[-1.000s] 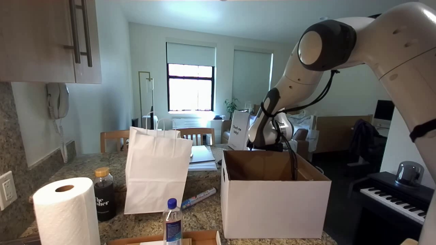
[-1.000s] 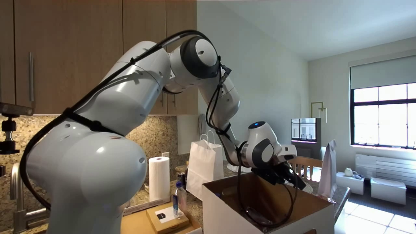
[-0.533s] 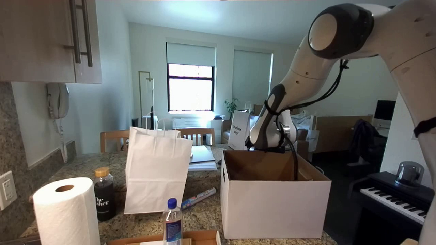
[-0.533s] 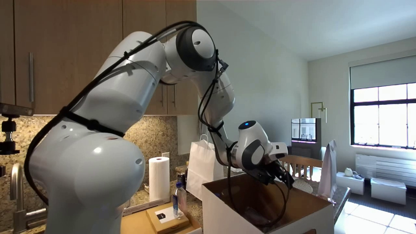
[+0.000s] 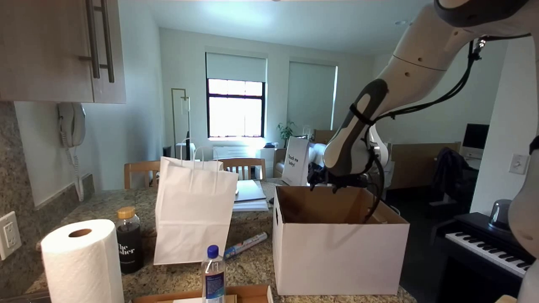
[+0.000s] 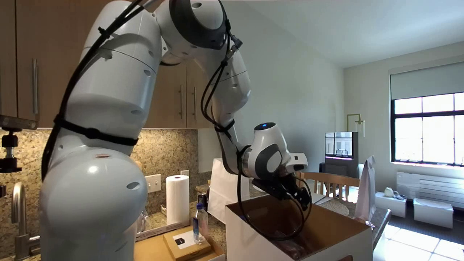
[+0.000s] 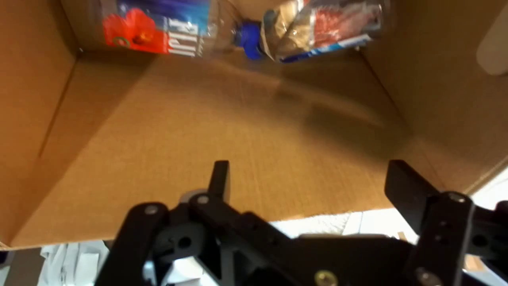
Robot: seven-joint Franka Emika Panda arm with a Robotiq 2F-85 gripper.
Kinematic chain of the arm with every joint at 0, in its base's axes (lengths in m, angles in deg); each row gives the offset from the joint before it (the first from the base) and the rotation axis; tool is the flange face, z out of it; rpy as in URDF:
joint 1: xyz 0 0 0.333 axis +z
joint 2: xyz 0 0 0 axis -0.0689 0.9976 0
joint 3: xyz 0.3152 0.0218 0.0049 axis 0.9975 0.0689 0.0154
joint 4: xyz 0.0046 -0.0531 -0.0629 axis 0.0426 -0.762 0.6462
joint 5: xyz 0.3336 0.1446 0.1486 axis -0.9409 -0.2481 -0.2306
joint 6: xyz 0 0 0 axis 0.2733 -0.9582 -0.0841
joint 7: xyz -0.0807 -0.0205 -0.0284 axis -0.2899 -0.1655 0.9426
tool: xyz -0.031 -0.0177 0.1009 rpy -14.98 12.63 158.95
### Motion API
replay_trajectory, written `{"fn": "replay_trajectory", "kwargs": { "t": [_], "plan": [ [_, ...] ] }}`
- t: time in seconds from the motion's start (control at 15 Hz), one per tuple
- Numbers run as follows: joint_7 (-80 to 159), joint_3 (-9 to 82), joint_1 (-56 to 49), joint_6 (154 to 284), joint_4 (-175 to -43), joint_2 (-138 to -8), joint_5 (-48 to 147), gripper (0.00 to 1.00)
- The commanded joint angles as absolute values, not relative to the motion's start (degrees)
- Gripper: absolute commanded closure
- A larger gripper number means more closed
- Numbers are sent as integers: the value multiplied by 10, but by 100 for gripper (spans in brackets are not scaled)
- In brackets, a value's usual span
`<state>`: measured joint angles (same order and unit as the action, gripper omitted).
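Wrist view: the Robotiq gripper (image 7: 309, 174) stands with its two black fingers (image 7: 405, 186) wide apart, brown cardboard showing through the gap between them. It comes in from 6 o'clock over the inside of a cardboard box (image 7: 166, 127). From the gripper, a FIJI water bottle (image 7: 158, 28) lies on its side between 10 and 11 o'clock, inside the box and well apart from the fingers. Its blue cap (image 7: 251, 39) points toward 3 o'clock, right beside a crinkled packet (image 7: 329, 29) that lies at 12 o'clock from the gripper. The packet shows gold, red and blue, though with this blur it could as fairly be a crushed bottle as a wrapper.

In both exterior views the gripper hangs at the open mouth of the box, whose outside is white. Taking the box as the centre in an exterior view, a white handled paper bag (image 5: 193, 214) stands between 9 and 10 o'clock, a printed tube (image 5: 245, 245) lies at 9, and a blue-capped clear bottle (image 5: 214, 277) stands upright between 8 and 9. Farther out at 9 o'clock are an orange-lidded dark bottle (image 5: 129, 248) and a paper towel roll (image 5: 82, 261). A bag lettered "Touch me baby!" (image 5: 294, 162) stands at 11 o'clock, and a keyboard piano (image 5: 488, 253) at 3.
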<state>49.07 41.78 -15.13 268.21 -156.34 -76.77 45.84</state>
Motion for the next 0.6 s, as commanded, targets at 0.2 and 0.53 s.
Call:
{"fn": "replay_trajectory", "kwargs": {
  "t": [0.2,0.53],
  "plan": [
    [473,338,-118,2489,-1516,-714,463,0],
    [479,330,-94,2427,-1456,-644,465,0]
  ]
}}
